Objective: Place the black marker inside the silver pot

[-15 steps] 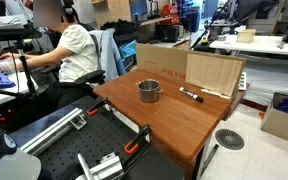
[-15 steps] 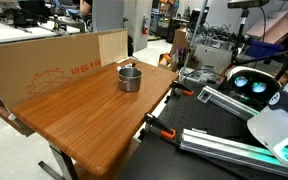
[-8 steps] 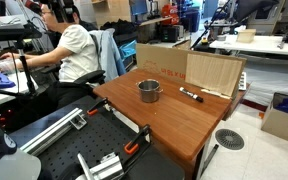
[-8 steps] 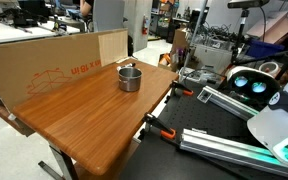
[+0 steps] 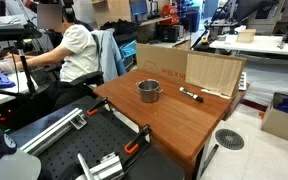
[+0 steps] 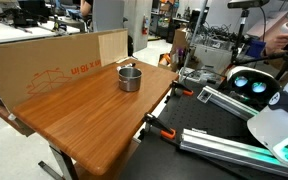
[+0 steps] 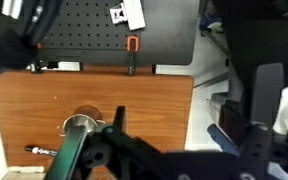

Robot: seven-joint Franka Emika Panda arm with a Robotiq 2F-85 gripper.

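In an exterior view, a brown wooden surface (image 5: 174, 125) carries a small round shiny silver metal pot (image 5: 148, 90). A short slim black marker (image 5: 192, 96) lies flat just beside the pot, not touching it. A low cardboard wall (image 5: 212, 72) stands close behind the marker. The marker's long axis runs roughly along that wall, one end towards the pot and the other away. Which end is the tip is too small to tell here. A white part of the arm is in this picture, at the lower left edge.

In an exterior view from the opposite side, the pot (image 6: 130, 77) stands upright near the cardboard (image 6: 54, 62), with its mouth open upward. The marker shows only partly here, just behind the pot.

In the wrist view, the pot (image 7: 81, 125) and the marker (image 7: 42, 150) sit low on the left. The marker lies almost level across the picture, near the pot. The dark end effector (image 7: 194, 90) is high above the surface, its two fingers seemingly well apart with nothing between them.

The marker is probably light, stiff and smooth, and likely to roll. It would best be gripped at mid-length, with the fingers closing across its barrel.
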